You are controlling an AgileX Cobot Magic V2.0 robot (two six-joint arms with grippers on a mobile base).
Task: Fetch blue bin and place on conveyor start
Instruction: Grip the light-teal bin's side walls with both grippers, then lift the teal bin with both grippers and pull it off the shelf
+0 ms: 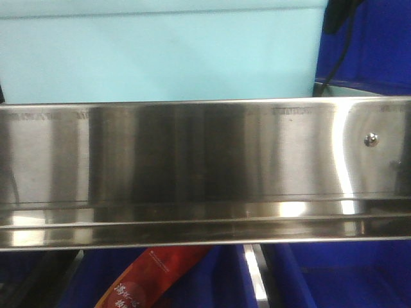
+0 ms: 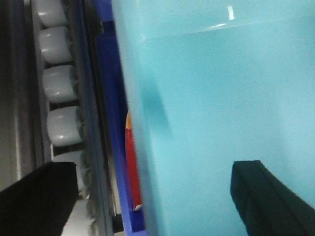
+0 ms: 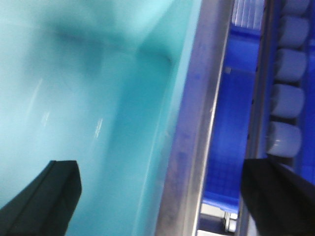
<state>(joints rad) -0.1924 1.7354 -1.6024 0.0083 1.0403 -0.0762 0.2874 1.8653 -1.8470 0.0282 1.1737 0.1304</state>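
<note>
Bin (image 1: 160, 58) sits behind the tray (image 1: 192, 154), packet (image 1: 151, 276) below it. My left gripper (image 2: 153, 167) straddles a bin wall, rollers (image 2: 59, 83) further left; my right gripper (image 3: 161, 167) straddles one too.

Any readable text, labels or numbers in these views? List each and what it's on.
On the red packet below the stainless-steel tray: white Chinese characters, too blurred to read.
On the stainless-steel tray, along its upper edge: faint stamped marks, too faint to read.
On the blue bin: no text visible.
Both wrist views: nothing readable.
</note>
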